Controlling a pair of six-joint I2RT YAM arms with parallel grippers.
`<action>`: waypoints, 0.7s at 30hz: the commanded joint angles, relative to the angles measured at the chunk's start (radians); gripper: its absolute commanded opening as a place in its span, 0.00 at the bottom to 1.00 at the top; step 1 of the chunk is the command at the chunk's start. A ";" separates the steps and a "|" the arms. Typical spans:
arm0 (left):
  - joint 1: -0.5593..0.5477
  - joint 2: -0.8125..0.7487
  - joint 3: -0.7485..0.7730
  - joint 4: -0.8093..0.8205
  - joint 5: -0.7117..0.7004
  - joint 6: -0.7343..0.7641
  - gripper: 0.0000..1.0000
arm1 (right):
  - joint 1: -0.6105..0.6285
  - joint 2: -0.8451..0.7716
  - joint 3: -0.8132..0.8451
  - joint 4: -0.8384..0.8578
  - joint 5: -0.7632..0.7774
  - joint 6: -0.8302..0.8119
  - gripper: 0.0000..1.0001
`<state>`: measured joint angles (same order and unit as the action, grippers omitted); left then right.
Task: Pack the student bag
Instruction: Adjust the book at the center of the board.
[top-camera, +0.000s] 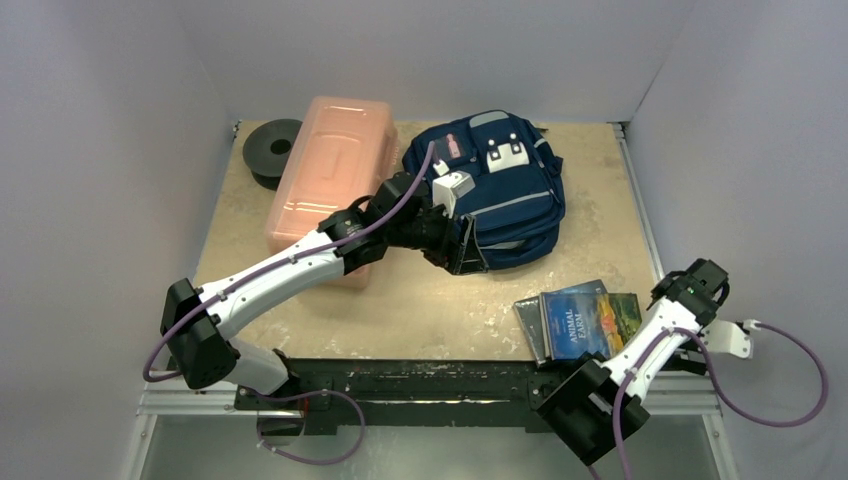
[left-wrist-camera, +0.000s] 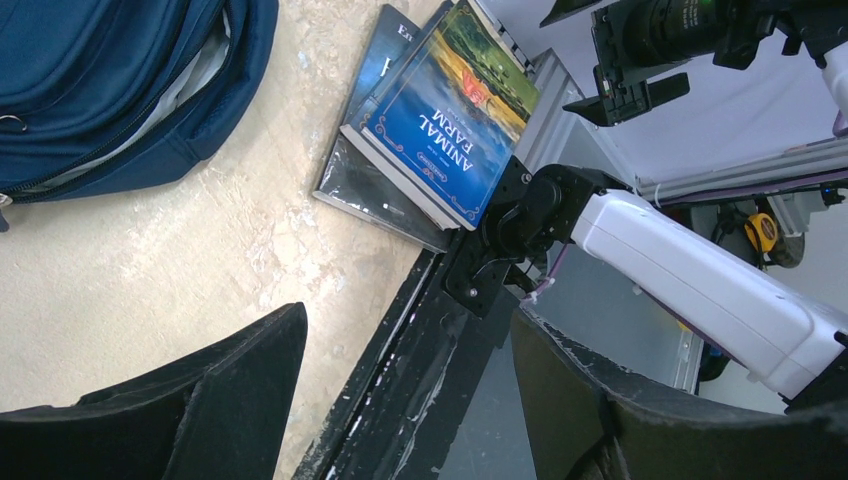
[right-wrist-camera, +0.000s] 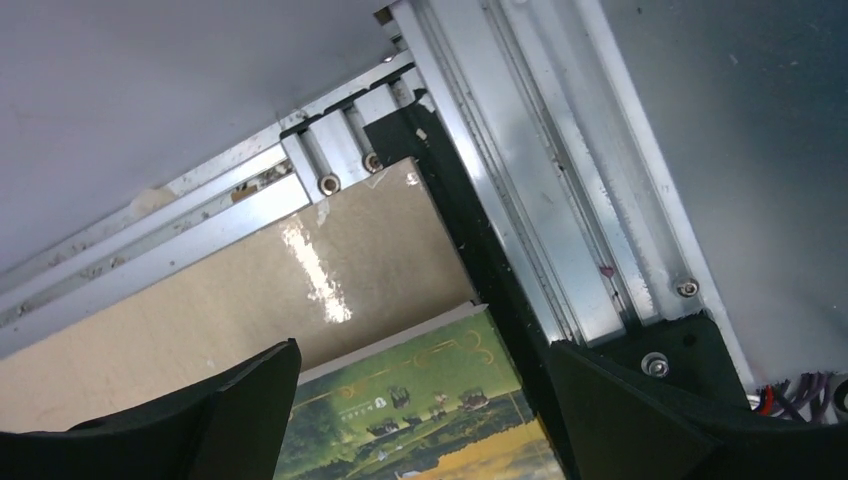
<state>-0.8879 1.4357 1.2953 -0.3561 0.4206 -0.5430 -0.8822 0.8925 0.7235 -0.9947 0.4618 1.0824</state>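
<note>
My left hand (top-camera: 462, 250), parted and empty, hangs by the navy blue fabric backpack (top-camera: 510, 190), perhaps to open it; my right hand (right-wrist-camera: 422, 360) gapes above the glossy paperback books (top-camera: 580, 320).

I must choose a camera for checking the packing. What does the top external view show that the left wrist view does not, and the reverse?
Only top external: the pink box, the black spool, and the front pockets of the student bag. Only left wrist: the open left hand up close. Both: the bag, the Animal Farm book and the right arm.
</note>
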 joint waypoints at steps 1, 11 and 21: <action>0.004 -0.045 -0.013 0.048 0.032 -0.031 0.74 | -0.029 -0.011 -0.017 -0.008 0.095 0.101 0.99; 0.007 -0.038 -0.020 0.066 0.055 -0.049 0.74 | -0.070 -0.092 -0.205 0.159 0.000 0.172 0.99; 0.042 0.003 -0.014 0.075 0.079 -0.061 0.74 | 0.094 -0.156 -0.329 0.438 -0.211 0.104 0.99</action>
<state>-0.8684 1.4303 1.2778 -0.3290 0.4694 -0.5854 -0.8875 0.7536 0.4099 -0.7303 0.3408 1.2060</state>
